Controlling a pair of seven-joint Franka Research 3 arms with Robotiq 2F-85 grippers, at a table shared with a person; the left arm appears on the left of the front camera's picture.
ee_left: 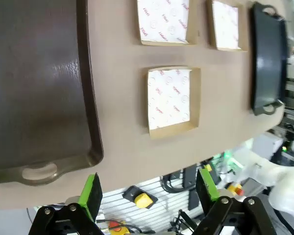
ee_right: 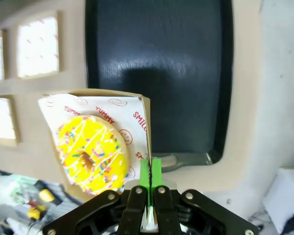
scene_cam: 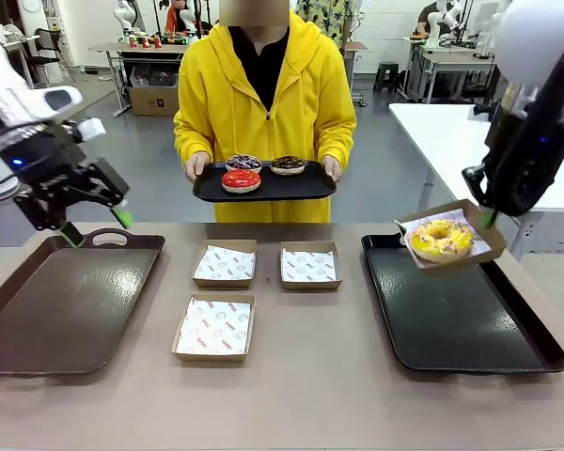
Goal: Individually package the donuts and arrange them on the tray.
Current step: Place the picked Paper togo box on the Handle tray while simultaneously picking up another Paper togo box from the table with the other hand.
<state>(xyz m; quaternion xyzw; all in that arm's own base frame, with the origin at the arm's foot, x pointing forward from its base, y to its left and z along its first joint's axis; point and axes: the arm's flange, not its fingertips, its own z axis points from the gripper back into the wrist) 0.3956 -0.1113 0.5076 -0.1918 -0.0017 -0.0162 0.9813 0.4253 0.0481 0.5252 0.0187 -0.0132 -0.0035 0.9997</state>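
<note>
A beige counter (scene_cam: pixel 310 395) is seen from the robot's side, with a person (scene_cam: pixel 263 94) in a yellow hoodie standing at 12 o'clock. A serving tray (scene_cam: pixel 305 184) is held in the person's hands at waist height. Three donuts are carried on it: a red donut (scene_cam: pixel 241 179) nearest the counter, a purple donut (scene_cam: pixel 243 163) just behind it, and a chocolate donut (scene_cam: pixel 288 165) at 3 o'clock of those two.

At 3 o'clock on the counter a black tray (scene_cam: pixel 470 319) (ee_right: pixel 157 58) is laid flat. The right gripper (scene_cam: pixel 489 221) (ee_right: pixel 150 166) is hung above that tray. Its jaws are pressed together on the wall of a cardboard box (scene_cam: pixel 470 258) (ee_right: pixel 112 93), which is lifted clear of the tray and tilted. Inside the box, on printed paper, the yellow donut (scene_cam: pixel 440 239) (ee_right: pixel 92 154) with sprinkles is carried. In the right wrist view the green pads (ee_right: pixel 145 169) are seen pinched on the box's edge at 6 o'clock, with the donut at 8 o'clock.

At 9 o'clock on the counter a brown tray (scene_cam: pixel 56 310) (ee_left: pixel 34 88) is laid. The left gripper (scene_cam: pixel 96 225) (ee_left: pixel 149 188) is held by its near handle, at the tray's 5 o'clock, with its jaws spread wide.

Three paper-lined boxes are set between the two trays: a left box (scene_cam: pixel 225 264) and a right box (scene_cam: pixel 310 266) side by side toward 12 o'clock, and a near box (scene_cam: pixel 214 328) at 6 o'clock of the left one.
</note>
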